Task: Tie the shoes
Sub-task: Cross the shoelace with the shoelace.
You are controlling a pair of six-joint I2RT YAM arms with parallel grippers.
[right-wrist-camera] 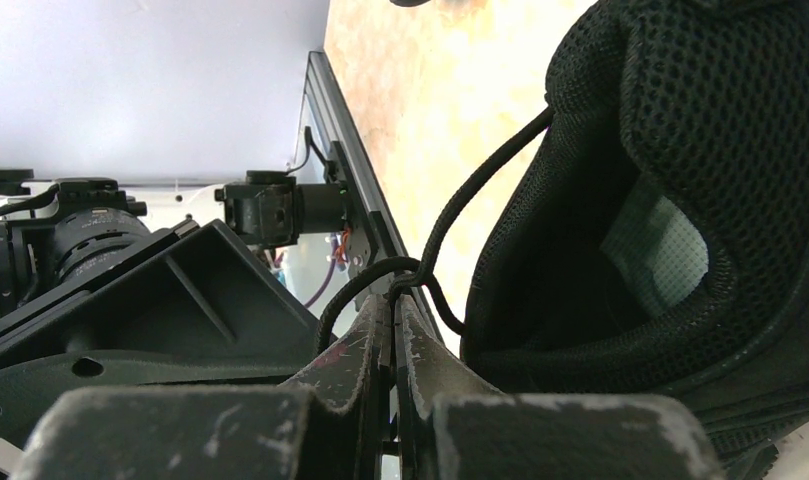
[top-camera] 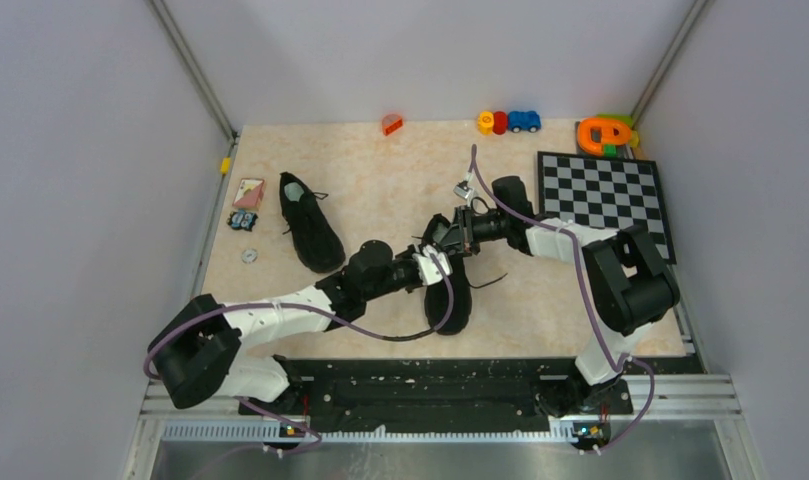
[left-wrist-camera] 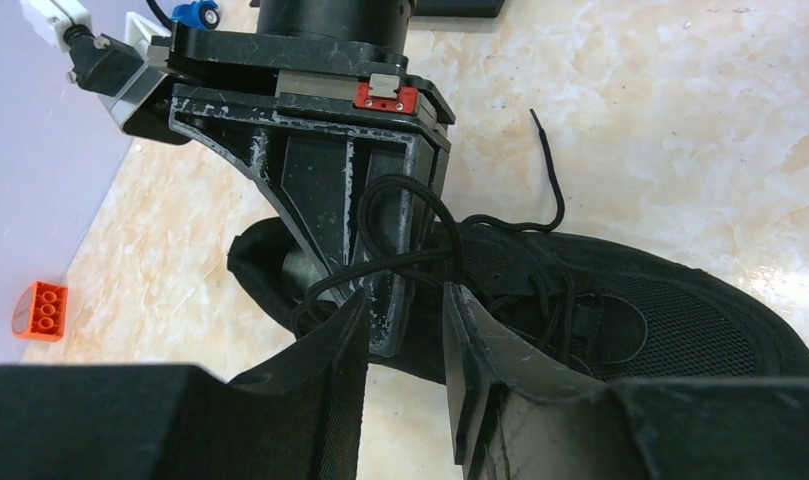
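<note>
One black shoe (top-camera: 311,224) lies at the left of the table, its laces loose. The other shoe (top-camera: 450,297) (left-wrist-camera: 640,320) lies in the middle under both grippers. My right gripper (top-camera: 450,238) (right-wrist-camera: 392,302) is shut on a loop of that shoe's black lace (right-wrist-camera: 480,180) just beside the heel opening (right-wrist-camera: 670,240). In the left wrist view the lace (left-wrist-camera: 410,258) wraps around the right gripper's fingers (left-wrist-camera: 380,230), and a free end (left-wrist-camera: 552,185) trails on the table. My left gripper (top-camera: 435,266) (left-wrist-camera: 407,325) is open right in front of them, nothing between its fingers.
An orange brick (top-camera: 391,124) (left-wrist-camera: 42,310), toy cars (top-camera: 508,122) and an orange-green toy (top-camera: 605,133) line the far edge. A checkerboard (top-camera: 605,195) lies at the right. A small card (top-camera: 248,192) and a washer (top-camera: 249,256) sit at the left.
</note>
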